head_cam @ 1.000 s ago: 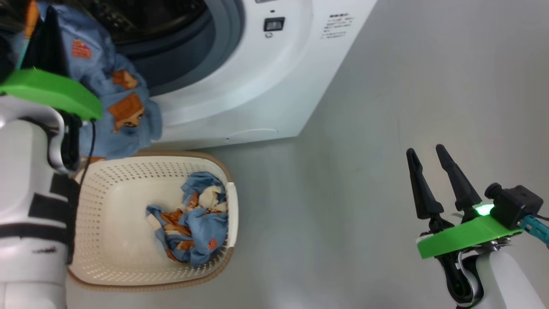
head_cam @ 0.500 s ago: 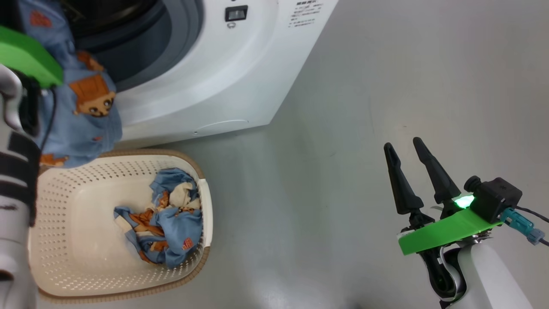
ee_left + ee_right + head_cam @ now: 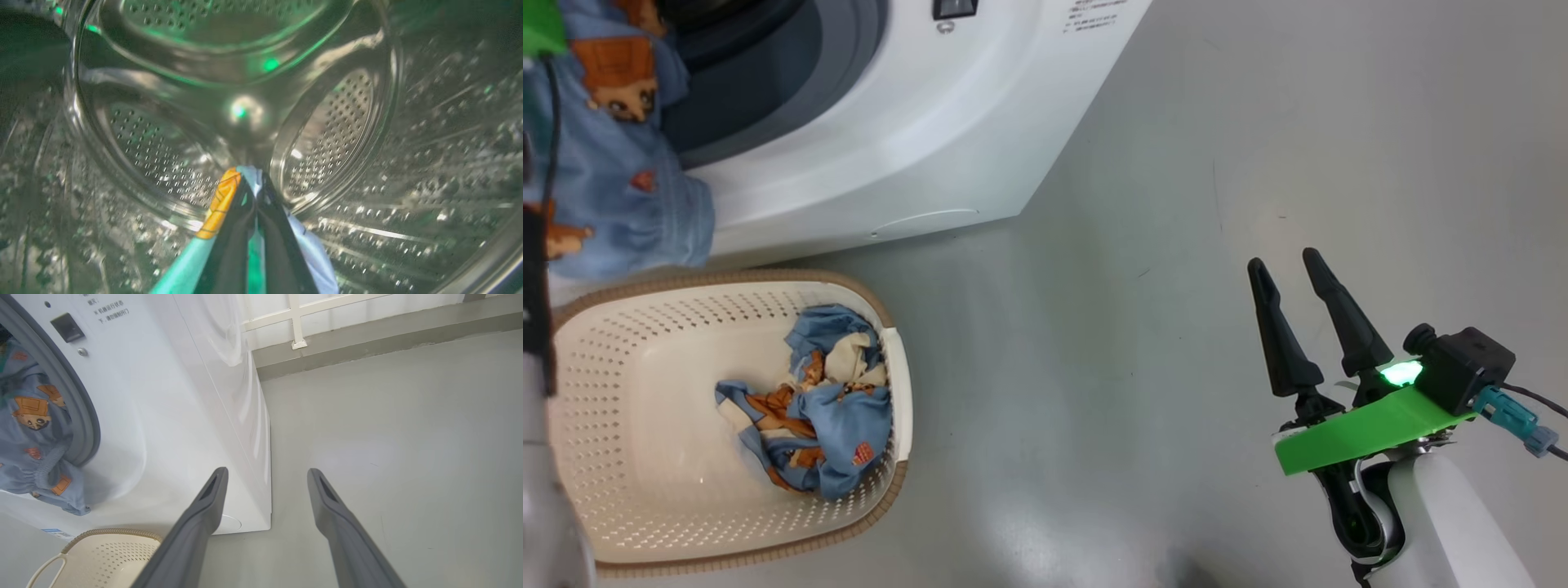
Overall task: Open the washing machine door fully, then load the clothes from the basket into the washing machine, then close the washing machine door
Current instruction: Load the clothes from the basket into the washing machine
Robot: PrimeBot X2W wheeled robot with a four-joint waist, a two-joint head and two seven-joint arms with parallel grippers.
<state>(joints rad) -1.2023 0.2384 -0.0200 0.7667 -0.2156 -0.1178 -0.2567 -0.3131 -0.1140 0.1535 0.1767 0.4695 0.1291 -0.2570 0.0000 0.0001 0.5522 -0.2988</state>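
The white washing machine stands open at the upper left; its door is out of view. My left gripper is inside the steel drum, shut on a light-blue garment. The rest of that garment hangs out over the grey gasket, down the machine's front. More of the clothes lie bunched in the cream basket on the floor below the opening. My right gripper hovers open and empty over the floor, far right of the basket.
Grey floor stretches between the basket and my right arm. In the right wrist view the machine's side runs back to a low grey ledge with a white frame along the wall.
The head camera has shifted, sliding the whole picture left and up. My left arm has carried the held garment higher and deeper into the machine's opening. The right gripper stays open.
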